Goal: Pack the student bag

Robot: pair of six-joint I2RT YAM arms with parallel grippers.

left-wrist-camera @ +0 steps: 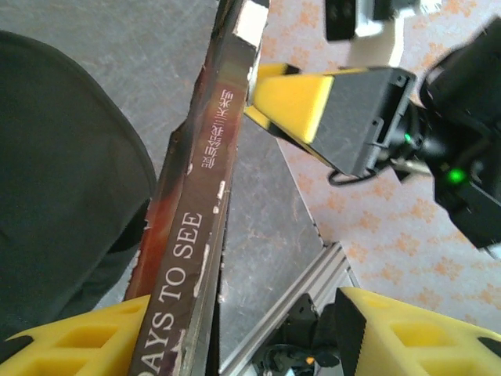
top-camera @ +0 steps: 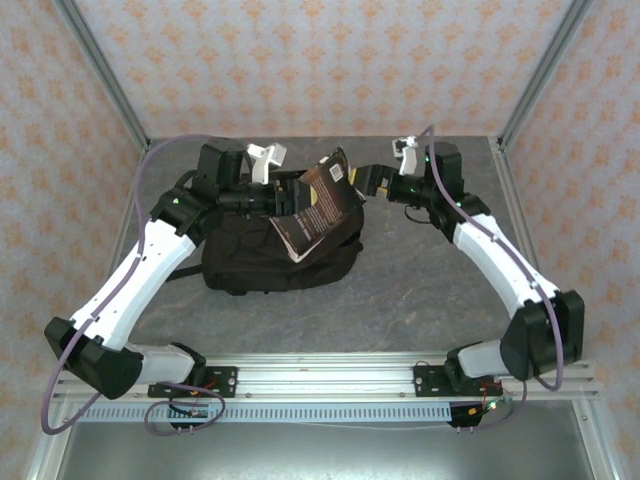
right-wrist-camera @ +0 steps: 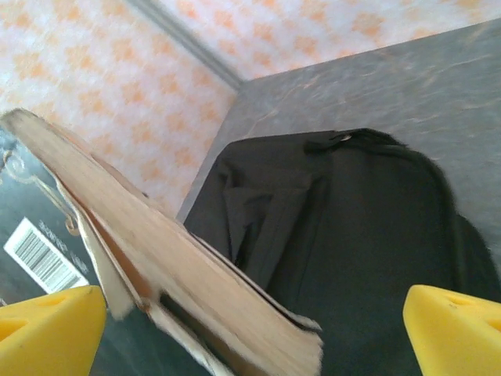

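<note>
Backpack [top-camera: 280,250] lies shut-looking; the left pincer [top-camera: 283,196] alone grips the book [top-camera: 318,205] above it, the right pincer [top-camera: 368,181] wide, so it may slip.

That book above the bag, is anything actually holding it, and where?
Yes: the left gripper grips the book by its spine end. The right gripper stands open around the book's page edge.
</note>
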